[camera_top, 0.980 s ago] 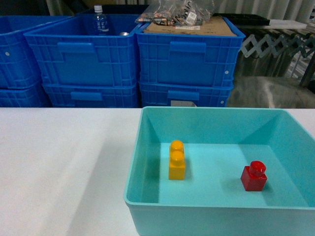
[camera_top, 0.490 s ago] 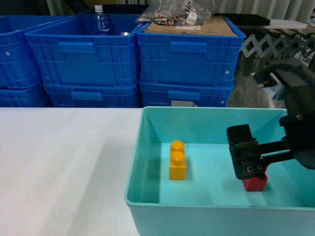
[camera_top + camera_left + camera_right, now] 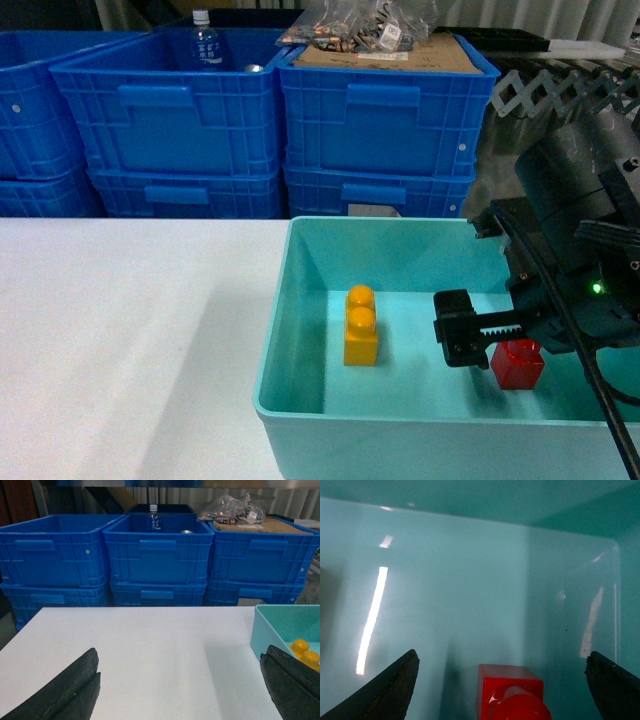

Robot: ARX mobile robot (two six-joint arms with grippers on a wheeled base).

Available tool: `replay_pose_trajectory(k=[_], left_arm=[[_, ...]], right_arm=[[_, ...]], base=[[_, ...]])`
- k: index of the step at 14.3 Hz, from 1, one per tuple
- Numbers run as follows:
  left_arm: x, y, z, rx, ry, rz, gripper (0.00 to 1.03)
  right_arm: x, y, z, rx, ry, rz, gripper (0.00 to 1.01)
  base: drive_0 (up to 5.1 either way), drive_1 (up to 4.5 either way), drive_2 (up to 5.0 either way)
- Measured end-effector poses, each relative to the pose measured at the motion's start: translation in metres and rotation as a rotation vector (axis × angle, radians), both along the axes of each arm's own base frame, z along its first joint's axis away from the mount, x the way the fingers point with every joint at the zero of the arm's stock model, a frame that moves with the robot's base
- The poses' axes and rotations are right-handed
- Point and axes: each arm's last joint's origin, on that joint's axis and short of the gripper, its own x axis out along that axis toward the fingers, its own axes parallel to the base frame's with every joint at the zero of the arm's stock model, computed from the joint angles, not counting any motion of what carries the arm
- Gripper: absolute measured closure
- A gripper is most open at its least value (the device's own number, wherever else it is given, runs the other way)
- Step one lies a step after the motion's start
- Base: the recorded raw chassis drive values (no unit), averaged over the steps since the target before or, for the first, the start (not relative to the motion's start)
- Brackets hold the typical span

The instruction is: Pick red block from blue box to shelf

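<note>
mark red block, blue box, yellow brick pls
red block (image 3: 518,365): head view, front face.
blue box (image 3: 400,414): head view, near rim.
yellow brick (image 3: 360,335): head view, front face below the studs.

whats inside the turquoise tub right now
The blue box holds a yellow brick, the red block and the open right gripper. The arm covers part of the tub's right side, so anything behind it is unseen.
</note>
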Motion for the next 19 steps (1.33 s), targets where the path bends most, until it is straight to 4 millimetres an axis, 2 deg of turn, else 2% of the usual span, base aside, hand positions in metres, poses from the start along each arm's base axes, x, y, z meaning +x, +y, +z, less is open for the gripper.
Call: replay_pose_trajectory(k=[1,3,9,11,12,13,14,16,17,18,19], left_arm=[[0.000,0.000,0.000,0.000,-0.001,0.000,0.05],[0.000,0.000,0.000,0.000,0.000,0.000,0.05],[0.000,0.000,0.000,0.000,0.000,0.000,0.05],[0.000,0.000,0.000,0.000,0.000,0.000,0.05],[0.000,0.000,0.000,0.000,0.000,0.000,0.05],[0.000,0.000,0.000,0.000,0.000,0.000,0.05],[0.000,0.000,0.000,0.000,0.000,0.000,0.05],[0.000,0.000,0.000,0.000,0.000,0.000,0.05],[0.000,0.000,0.000,0.000,-0.001,0.000,0.05],[0.000,0.000,0.000,0.000,0.000,-0.002,0.05],[0.000,0.000,0.000,0.000,-0.003,0.000,0.05]], right_arm=[[0.000,0.000,-0.006,-0.008,0.021,-0.009,0.04],[0.000,0.000,-0.018,-0.003,0.067,-0.026,0.26],[-0.001,0.000,-0.017,0.035,0.058,-0.034,0.70],[-0.013,-0.003,0.000,0.068,-0.002,-0.026,0.73],[-0.035,-0.008,0.036,0.125,-0.111,-0.008,0.73],[-0.055,-0.013,0.058,0.167,-0.171,0.010,0.73],[-0.077,-0.020,0.075,0.182,-0.224,0.013,0.73],[-0.142,-0.036,0.107,0.160,-0.437,0.005,0.73],[-0.148,-0.038,0.121,0.168,-0.531,0.010,0.73],[-0.146,-0.040,0.119,0.142,-0.717,-0.019,0.73],[-0.155,-0.048,0.104,0.113,-0.782,-0.022,0.73]], base=[[0.0,0.00,0.0],[0.0,0.00,0.0],[0.0,0.00,0.0],[0.0,0.00,0.0],[0.0,0.00,0.0],[0.0,0.00,0.0],[0.0,0.00,0.0],[0.0,0.00,0.0],[0.0,0.00,0.0],[0.0,0.00,0.0],[0.0,0.00,0.0]])
